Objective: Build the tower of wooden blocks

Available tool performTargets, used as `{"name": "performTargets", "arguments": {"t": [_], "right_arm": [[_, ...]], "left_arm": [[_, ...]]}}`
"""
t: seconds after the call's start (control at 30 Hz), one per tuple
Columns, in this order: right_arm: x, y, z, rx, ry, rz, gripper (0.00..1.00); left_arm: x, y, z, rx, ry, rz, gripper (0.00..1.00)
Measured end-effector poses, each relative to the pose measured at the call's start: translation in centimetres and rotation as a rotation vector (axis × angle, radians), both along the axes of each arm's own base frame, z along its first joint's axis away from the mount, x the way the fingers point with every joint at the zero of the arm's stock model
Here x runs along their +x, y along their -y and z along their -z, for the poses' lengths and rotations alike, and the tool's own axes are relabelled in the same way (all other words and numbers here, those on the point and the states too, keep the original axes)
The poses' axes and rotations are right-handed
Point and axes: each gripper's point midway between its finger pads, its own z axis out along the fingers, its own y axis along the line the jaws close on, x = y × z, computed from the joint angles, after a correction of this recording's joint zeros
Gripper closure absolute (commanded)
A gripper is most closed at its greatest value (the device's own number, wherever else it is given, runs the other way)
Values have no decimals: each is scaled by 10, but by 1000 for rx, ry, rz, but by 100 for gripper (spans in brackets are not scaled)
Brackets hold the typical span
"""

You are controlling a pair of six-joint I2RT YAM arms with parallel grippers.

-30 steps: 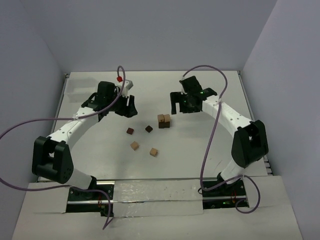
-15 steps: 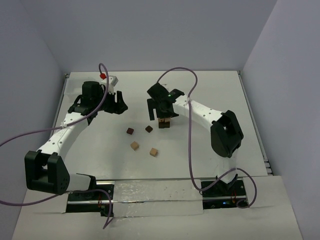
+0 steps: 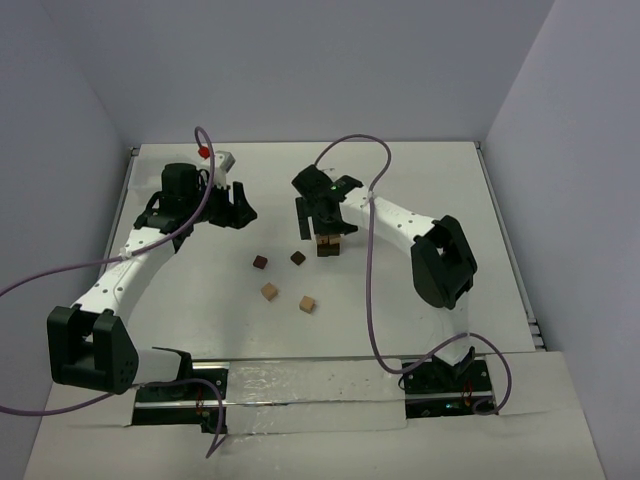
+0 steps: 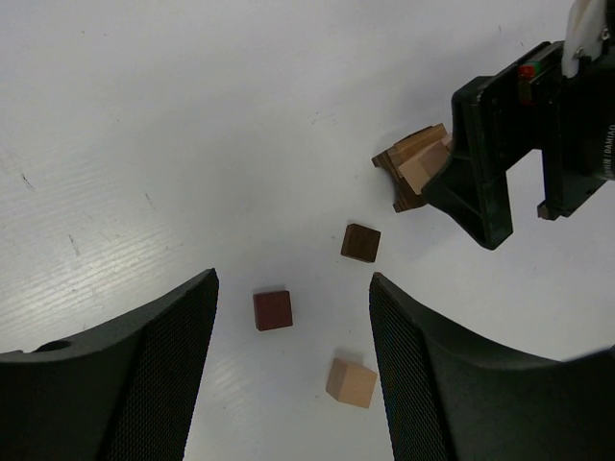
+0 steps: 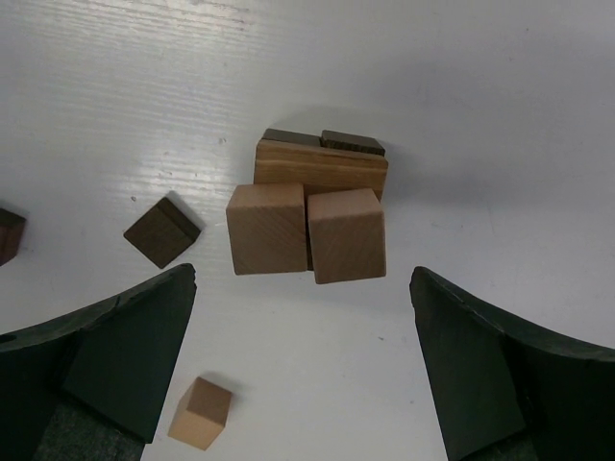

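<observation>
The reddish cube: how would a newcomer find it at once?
On the table, four loose cubes lie left of the tower. The reddish cube is the dark one farther from it; the dark brown cube lacks its red tint, and the rest are tan.

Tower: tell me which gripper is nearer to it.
Right. The right gripper hovers right over the tower, jaws open and wide of it. The left gripper is well off to the tower's left in the top view, also open.
</observation>
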Motion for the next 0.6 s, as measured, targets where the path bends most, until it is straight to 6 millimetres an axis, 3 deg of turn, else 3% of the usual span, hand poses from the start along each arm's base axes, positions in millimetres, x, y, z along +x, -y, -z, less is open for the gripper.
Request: {"name": "performTargets", "arguments": {"t": [0.3, 0.6], "right_arm": [[5, 11, 17, -8, -50, 39, 2], [6, 10, 18, 26, -71, 59, 14]], "left_arm": [[1, -1, -1, -5, 4, -1, 30], [2, 0, -3, -15, 7, -4, 29]]}}
